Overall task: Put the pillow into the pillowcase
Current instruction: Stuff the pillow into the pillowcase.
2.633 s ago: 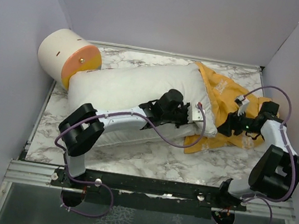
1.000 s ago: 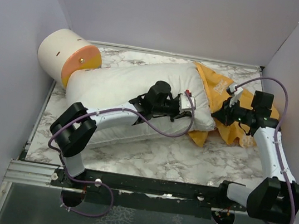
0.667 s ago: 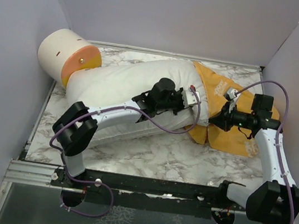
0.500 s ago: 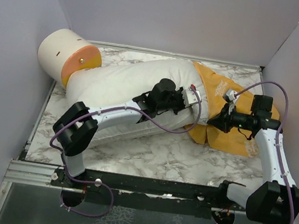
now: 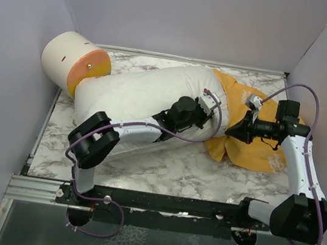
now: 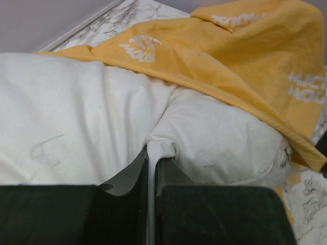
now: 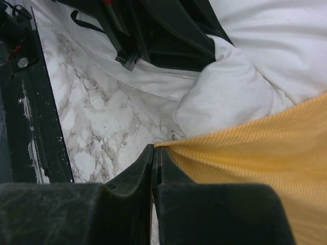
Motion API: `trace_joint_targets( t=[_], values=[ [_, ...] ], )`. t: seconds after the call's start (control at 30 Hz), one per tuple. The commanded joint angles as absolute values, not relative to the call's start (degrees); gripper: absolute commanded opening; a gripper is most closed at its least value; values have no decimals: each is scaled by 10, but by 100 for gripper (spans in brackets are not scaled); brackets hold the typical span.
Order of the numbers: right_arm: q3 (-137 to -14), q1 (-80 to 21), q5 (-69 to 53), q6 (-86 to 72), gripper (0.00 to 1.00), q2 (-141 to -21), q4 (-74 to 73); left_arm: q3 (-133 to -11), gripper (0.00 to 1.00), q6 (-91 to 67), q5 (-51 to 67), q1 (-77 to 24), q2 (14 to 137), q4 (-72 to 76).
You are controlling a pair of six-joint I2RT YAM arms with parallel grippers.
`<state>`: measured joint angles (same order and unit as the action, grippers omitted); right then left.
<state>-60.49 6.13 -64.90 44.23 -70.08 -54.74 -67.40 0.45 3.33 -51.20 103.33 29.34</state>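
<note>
Pillow [image 5: 134, 90]: white, lying across the marble tabletop [image 5: 163, 165], right end inside the orange-yellow pillowcase [image 5: 254, 154].
Left gripper [image 6: 152, 153]: pinched onto a fold of pillow fabric.
Right gripper [image 7: 153, 151]: clamped on the pillowcase hem.
Cream-and-orange cylinder [image 5: 74, 63]: against the pillow's left end.

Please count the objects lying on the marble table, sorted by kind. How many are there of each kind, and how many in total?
pillow, white: 1
pillowcase, orange-yellow: 1
cylinder, cream and orange: 1
Total: 3
</note>
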Motion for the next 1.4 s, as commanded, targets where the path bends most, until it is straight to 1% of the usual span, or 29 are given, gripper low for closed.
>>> trace_joint_targets(
  t=[0.0,0.1,0.23,0.27,0.33,0.5,0.73,0.87,0.97,1.03,1.1,1.2,1.3,1.37],
  values=[
    [-609,58,-739,416,1,-696,-574,-698,0,-95,-89,-517,1078,329],
    [-599,58,-726,425,1,-693,-584,-696,0,-129,-115,-511,1086,337],
    [-559,58,-653,438,1,-674,-570,-690,0,-183,-82,-484,1073,360],
    [-546,58,-636,421,1,-672,-551,-693,0,-188,-81,-481,1068,359],
    [-541,59,-620,439,1,-671,-558,-702,0,-193,-81,-480,1064,360],
    [-579,58,-660,419,1,-692,-558,-728,0,-233,-41,-484,1084,395],
    [-694,51,-788,390,1,-772,-597,-781,0,-220,-58,-522,1146,385],
    [-735,50,-784,362,1,-796,-583,-780,0,-214,-39,-525,1172,391],
    [-719,51,-730,290,1,-776,-504,-728,0,-188,26,-526,1168,447],
    [-684,59,-702,254,1,-756,-465,-690,0,-158,130,-526,1160,499],
    [-668,67,-674,265,1,-755,-474,-656,1,-128,246,-528,1155,528],
    [-658,70,-622,329,1,-763,-521,-632,11,-110,331,-531,1156,483],
    [-633,71,-578,359,1,-745,-530,-651,12,-110,385,-531,1175,406],
    [-643,71,-588,379,1,-726,-556,-659,12,-122,402,-534,1185,399]
  ],
)
